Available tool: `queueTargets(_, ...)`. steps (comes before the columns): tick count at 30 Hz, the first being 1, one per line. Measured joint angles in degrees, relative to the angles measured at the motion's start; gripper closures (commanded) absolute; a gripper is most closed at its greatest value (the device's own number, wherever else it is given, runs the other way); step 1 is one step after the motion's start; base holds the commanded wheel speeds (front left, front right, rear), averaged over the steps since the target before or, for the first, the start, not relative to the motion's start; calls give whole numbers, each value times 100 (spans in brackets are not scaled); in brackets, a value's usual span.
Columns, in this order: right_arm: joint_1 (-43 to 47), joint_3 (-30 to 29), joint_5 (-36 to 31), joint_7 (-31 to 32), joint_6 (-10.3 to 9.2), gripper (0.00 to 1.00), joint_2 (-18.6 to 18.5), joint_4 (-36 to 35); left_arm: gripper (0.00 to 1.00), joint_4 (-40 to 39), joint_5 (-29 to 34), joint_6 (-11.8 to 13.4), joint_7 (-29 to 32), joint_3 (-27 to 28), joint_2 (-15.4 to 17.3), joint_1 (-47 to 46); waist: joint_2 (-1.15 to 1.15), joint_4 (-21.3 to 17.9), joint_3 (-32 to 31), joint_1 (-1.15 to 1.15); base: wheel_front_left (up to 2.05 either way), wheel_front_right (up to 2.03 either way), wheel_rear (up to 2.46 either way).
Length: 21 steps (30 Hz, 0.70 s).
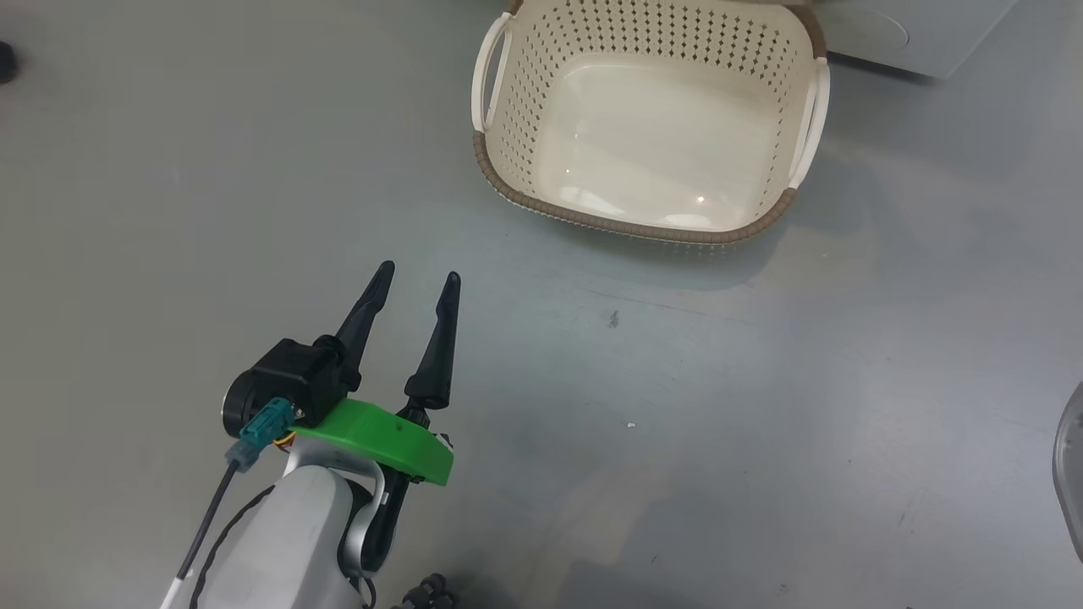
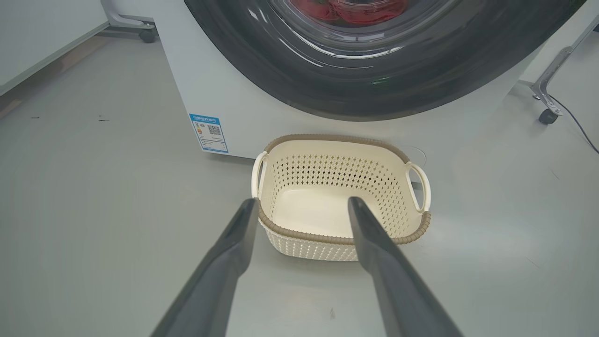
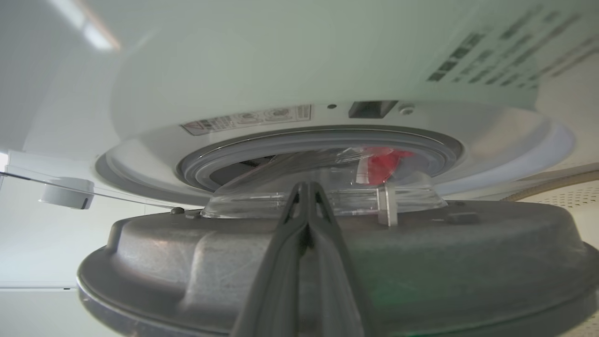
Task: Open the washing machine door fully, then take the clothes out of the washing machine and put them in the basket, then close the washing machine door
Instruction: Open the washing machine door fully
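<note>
The cream basket (image 1: 626,227) stands empty on the grey floor, just in front of the white washing machine (image 2: 210,84). My left gripper (image 1: 420,272) hovers over the floor short of the basket (image 2: 337,138), open and holding nothing. The glossy black washing machine door (image 2: 374,89) shows red clothes (image 2: 346,9) behind its glass. In the right wrist view the door (image 3: 187,262) stands ajar with its grey inner face turned to me. My right gripper (image 3: 306,186) is shut and empty, its tips at the foot of the glass bowl. The red clothes (image 3: 383,164) lie inside the grey rubber ring.
A blue sticker (image 2: 210,133) marks the machine's lower front. Wheeled metal legs (image 2: 545,100) and a cable stand to the machine's right, another caster (image 2: 147,35) to its left. A grey rounded edge (image 1: 1070,474) enters the head view at the right. Open floor surrounds the basket.
</note>
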Motion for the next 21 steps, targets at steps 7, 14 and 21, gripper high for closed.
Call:
queueTargets(7,243,52,0,142,-1,100,-11,112,0,46,58,20,0,37,0,1,0,-30,-130,0,0,0,0)
queueTargets(14,505,60,1,250,-2,100,11,171,0,124,125,27,0,36,0,6,0,-92,-266,0,0,0,0)
queueTargets(21,787,109,37,393,-2,100,105,204,0,170,249,27,0,64,1,20,0,-187,-466,0,0,0,0)
